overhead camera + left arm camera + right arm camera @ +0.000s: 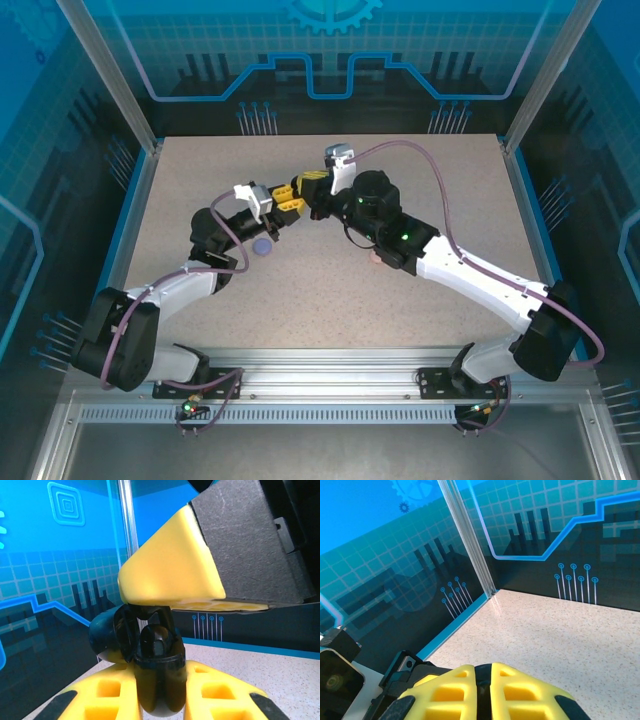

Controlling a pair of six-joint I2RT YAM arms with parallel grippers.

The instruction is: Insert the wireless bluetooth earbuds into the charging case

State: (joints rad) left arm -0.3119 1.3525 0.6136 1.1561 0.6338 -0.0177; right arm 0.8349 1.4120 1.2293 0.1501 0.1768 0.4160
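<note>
Task is looking midway at best. L gripper (292, 200) and R gripper (308, 183) are meeting tip to tip above the table (450, 200), around its middle and a bit toward the far edge, so an insertion seems to be going on, not finished. L gripper is clamping a black charging case (156, 655) between its yellow fingers (120, 707), w/ the jaws closed on it and the case standing upright. Its lid seems to be hanging open to the left, though black on black is making that hard to read. R gripper is hovering right over that case, w/ one yellow finger (170, 565) sitting just above the opening, nearly touching. In the R wrist view its two fingers (520, 690) are pressing almost together w/ only a thin dark slit between them; whether a black earbud is pinched in there I can't tell. A purple round case (263, 247) is lying on the table left of centre, just nearer than L gripper and not being touched. A small pale pink thing (375, 258) is peeking from under the R arm near centre, too hidden to name. Judging from this, the black set is being handled now, and the purple and pink sets are prob. left to do. How many buds are already sitting in a case I can't tell.
</note>
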